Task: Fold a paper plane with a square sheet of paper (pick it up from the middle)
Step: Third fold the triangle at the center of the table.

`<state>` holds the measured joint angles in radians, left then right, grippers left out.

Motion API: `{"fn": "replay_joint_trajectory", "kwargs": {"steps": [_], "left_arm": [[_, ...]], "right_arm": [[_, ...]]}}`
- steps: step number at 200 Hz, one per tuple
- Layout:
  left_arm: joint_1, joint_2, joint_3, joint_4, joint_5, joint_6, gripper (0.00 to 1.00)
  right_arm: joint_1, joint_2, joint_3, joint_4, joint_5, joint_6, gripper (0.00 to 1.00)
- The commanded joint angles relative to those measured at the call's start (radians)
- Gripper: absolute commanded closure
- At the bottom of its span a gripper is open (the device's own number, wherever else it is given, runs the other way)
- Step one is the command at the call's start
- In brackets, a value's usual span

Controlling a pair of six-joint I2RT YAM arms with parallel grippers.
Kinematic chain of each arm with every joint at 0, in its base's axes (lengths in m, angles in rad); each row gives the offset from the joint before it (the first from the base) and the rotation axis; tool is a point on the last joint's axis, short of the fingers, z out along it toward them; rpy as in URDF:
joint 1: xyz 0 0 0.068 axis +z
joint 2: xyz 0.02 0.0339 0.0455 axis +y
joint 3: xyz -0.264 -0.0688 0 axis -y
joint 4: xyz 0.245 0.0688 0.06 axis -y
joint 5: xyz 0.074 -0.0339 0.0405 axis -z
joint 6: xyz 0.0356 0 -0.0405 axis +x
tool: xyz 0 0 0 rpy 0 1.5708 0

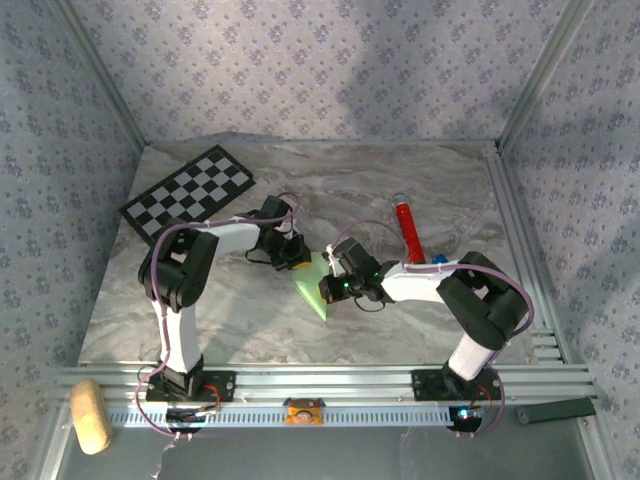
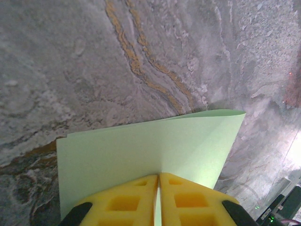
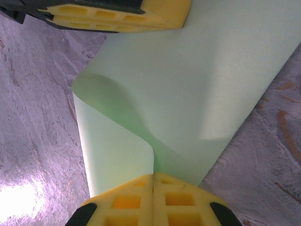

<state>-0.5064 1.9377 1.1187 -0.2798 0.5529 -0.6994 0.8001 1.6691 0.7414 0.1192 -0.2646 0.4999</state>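
Observation:
The square sheet of paper (image 1: 312, 283), light green, hangs between both grippers just above the marble table (image 1: 240, 310) near its middle. My left gripper (image 1: 297, 258) is shut on one edge of it; in the left wrist view the yellow fingertips (image 2: 158, 176) pinch the sheet (image 2: 150, 150), which is doubled over with a soft fold. My right gripper (image 1: 333, 285) is shut on the opposite side; in the right wrist view its jaws (image 3: 153, 176) clamp a curled-over flap of the sheet (image 3: 197, 84), with the left gripper's fingers (image 3: 117, 12) across from it. The paper plane is not yet folded.
A red tube (image 1: 407, 230) lies at the right of the table with a small blue item (image 1: 440, 258) beside it. A black-and-white checkerboard (image 1: 190, 192) sits at the back left. A tan block (image 1: 90, 415) lies beyond the near rails at the left.

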Motion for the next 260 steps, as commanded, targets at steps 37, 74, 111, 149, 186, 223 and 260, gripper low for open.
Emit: {"fn": "replay_joint_trajectory", "kwargs": {"steps": [37, 74, 111, 149, 186, 223, 260], "left_arm": [[-0.016, 0.045, -0.010, -0.038, -0.037, 0.009, 0.89], [-0.016, 0.044, -0.004, -0.041, -0.038, 0.009, 0.89], [-0.015, 0.035, 0.037, -0.062, -0.029, 0.026, 0.87], [-0.015, -0.036, 0.112, -0.117, -0.086, 0.041, 0.75], [-0.015, -0.182, 0.078, -0.125, -0.148, 0.021, 0.61], [-0.016, -0.361, -0.106, -0.009, -0.095, -0.050, 0.74], [-0.041, -0.487, -0.387, 0.356, 0.069, -0.256, 0.94]], "right_arm": [[-0.004, 0.037, 0.000, -0.022, 0.010, -0.007, 0.98], [0.002, 0.050, 0.007, -0.057, 0.034, -0.008, 0.98], [0.005, 0.051, 0.001, -0.058, 0.041, -0.008, 0.98], [0.004, 0.050, 0.004, -0.053, 0.042, -0.003, 0.98], [0.000, 0.048, 0.007, -0.045, 0.041, 0.004, 0.98], [-0.002, 0.050, 0.009, -0.044, 0.039, 0.007, 0.98], [-0.002, 0.043, 0.003, -0.049, 0.043, 0.012, 0.98]]}}
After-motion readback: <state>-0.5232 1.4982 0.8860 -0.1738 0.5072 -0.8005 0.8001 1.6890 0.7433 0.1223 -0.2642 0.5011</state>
